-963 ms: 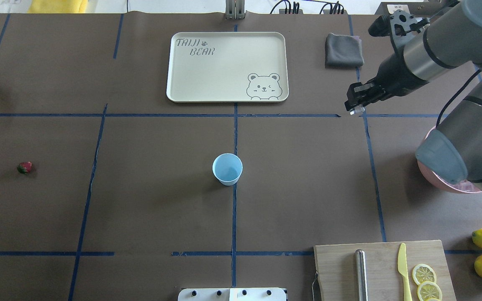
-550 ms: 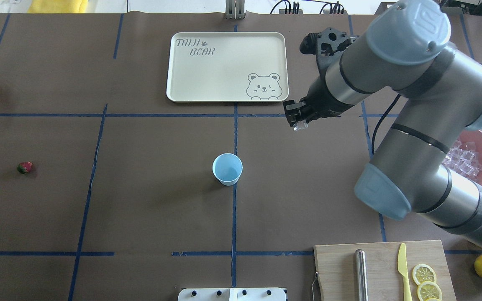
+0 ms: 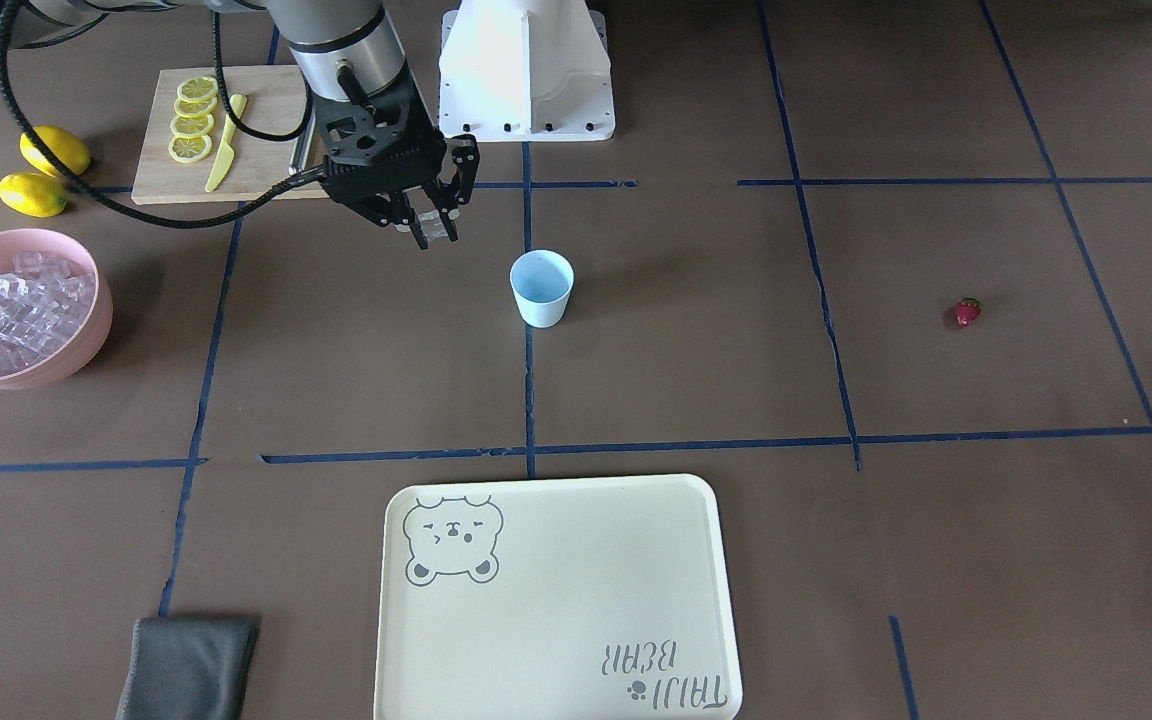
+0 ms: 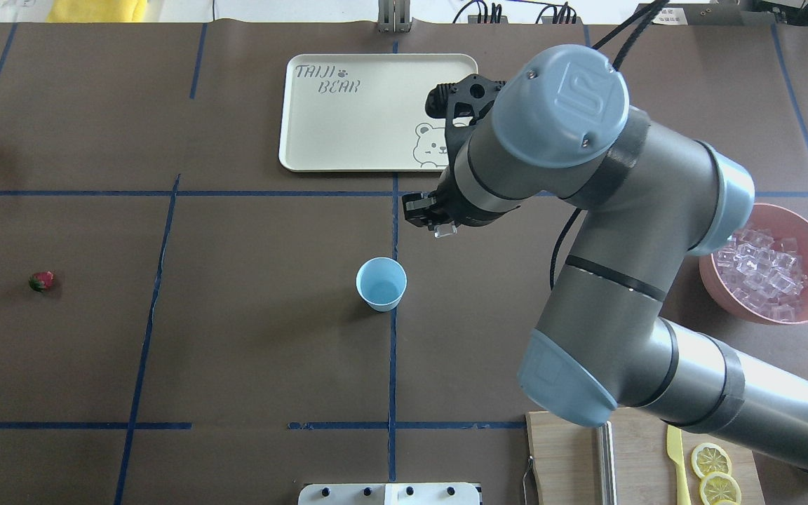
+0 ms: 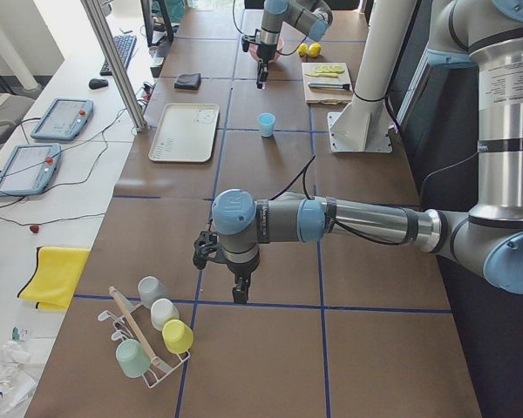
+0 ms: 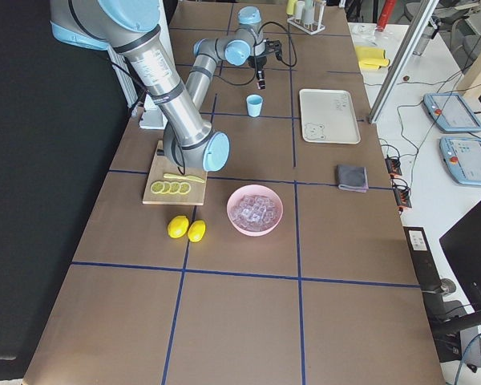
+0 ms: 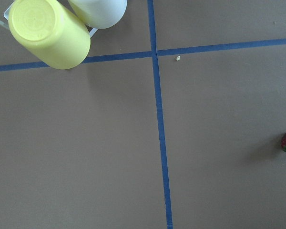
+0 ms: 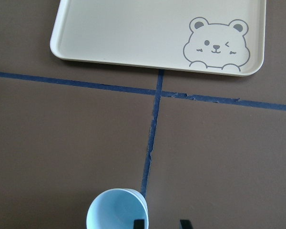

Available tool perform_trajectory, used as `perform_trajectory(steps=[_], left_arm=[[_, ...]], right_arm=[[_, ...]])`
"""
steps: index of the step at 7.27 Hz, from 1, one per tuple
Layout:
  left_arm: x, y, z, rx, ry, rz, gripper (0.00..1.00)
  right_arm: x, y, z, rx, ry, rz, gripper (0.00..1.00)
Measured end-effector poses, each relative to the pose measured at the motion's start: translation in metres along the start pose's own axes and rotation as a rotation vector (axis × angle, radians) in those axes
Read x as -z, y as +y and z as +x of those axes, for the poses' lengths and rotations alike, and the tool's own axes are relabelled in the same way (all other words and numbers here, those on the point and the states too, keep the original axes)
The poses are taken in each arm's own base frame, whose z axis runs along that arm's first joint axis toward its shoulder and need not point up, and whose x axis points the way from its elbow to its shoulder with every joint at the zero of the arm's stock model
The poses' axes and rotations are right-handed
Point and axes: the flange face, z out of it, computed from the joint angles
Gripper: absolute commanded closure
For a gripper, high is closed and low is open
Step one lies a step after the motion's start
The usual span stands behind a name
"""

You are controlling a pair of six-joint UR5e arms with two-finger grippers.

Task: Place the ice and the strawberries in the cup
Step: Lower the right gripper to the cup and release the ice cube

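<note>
Right gripper (image 4: 438, 223) pinches an ice cube (image 3: 426, 222) above the table (image 4: 236, 337) — the cup (image 4: 381, 283) stands upright, near, at about seven o'clock from it in the overhead view; the strawberry (image 4: 41, 281) lies well apart, at nine.

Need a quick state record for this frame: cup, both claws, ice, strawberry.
small pale-blue tapered cup: upright, nothing visible inside
right claw: shut on one small clear ice cube, raised, short of the cup
left claw: open or shut cannot be told
small red strawberry: untouched, far from the cup on the robot's left side
pink bowl: holds many clear ice cubes
</note>
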Motion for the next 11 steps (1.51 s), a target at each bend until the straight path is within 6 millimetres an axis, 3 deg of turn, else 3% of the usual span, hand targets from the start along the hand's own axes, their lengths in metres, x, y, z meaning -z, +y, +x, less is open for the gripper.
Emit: perform_trajectory(steps=[2, 5, 6, 7, 11], left_arm=[[0.000, 0.000, 0.000, 0.000, 0.000, 0.000, 0.00], [0.000, 0.000, 0.000, 0.001, 0.000, -0.001, 0.00], [0.000, 0.000, 0.000, 0.001, 0.000, -0.001, 0.00], [0.000, 0.000, 0.000, 0.000, 0.000, 0.000, 0.00], [0.002, -0.001, 0.002, -0.007, -0.001, 0.006, 0.00]], right_arm=[[-0.037, 0.016, -0.037, -0.018, 0.057, 0.002, 1.00], [-0.067, 0.028, -0.053, -0.018, 0.100, -0.019, 0.98], [-0.071, 0.030, -0.053, -0.016, 0.107, -0.022, 0.56], [-0.072, 0.030, -0.053, -0.015, 0.108, -0.023, 0.01], [-0.066, 0.030, -0.058, -0.027, 0.056, -0.009, 0.00]])
